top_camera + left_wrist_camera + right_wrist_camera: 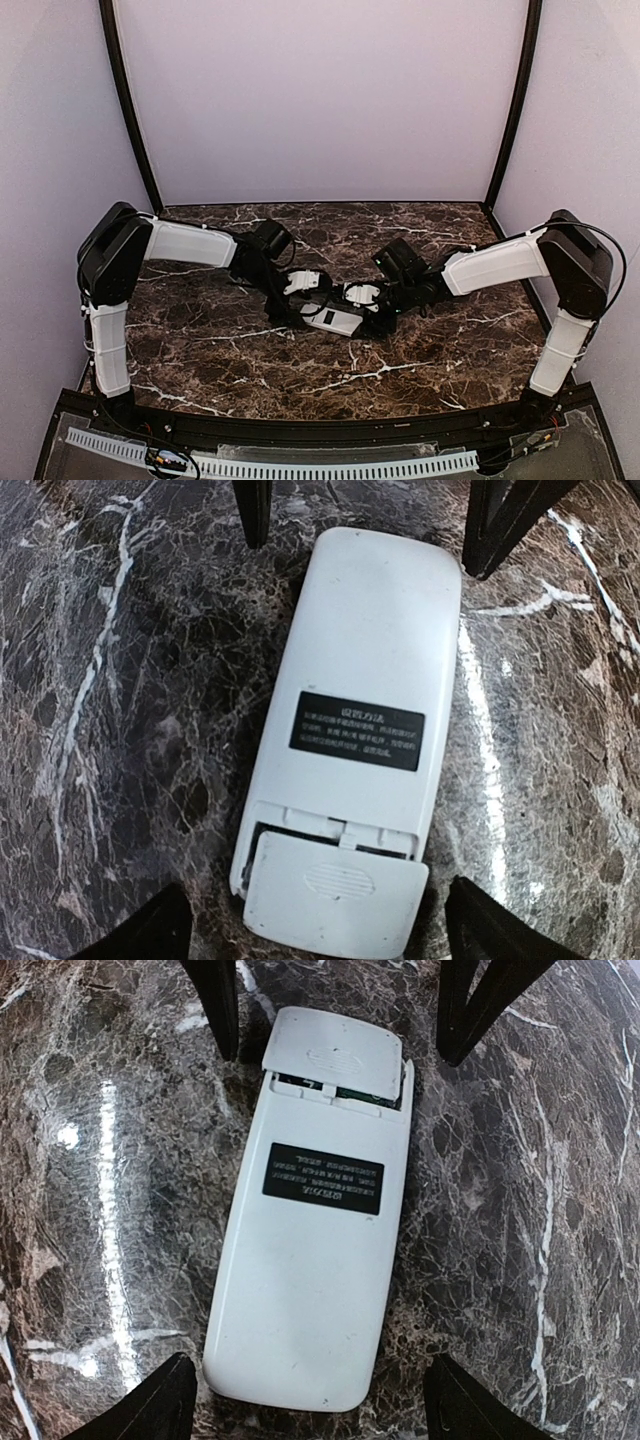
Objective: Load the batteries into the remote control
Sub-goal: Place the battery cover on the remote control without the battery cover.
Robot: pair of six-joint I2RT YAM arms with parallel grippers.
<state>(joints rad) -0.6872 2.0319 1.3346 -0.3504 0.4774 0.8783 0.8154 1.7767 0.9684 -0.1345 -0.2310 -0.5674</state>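
The remote control (338,320) lies back-up on the marble between both grippers. Its white back carries a black label (357,730). The battery cover (335,892) sits ajar at one end, with a dark gap along its edge. My left gripper (303,303) is open and straddles the cover end (315,885) without touching it. My right gripper (373,308) is open and straddles the plain rounded end (308,1358), with the remote (315,1230) between its fingers. No batteries are in view. Something greenish shows in the gap under the cover (345,1092); I cannot tell what it is.
The dark marble table (220,370) reaches purple walls at the back and sides. Each wrist view shows the other gripper's black fingers (253,510) (215,1000) at the far end of the remote. A black rail (320,432) runs along the near edge.
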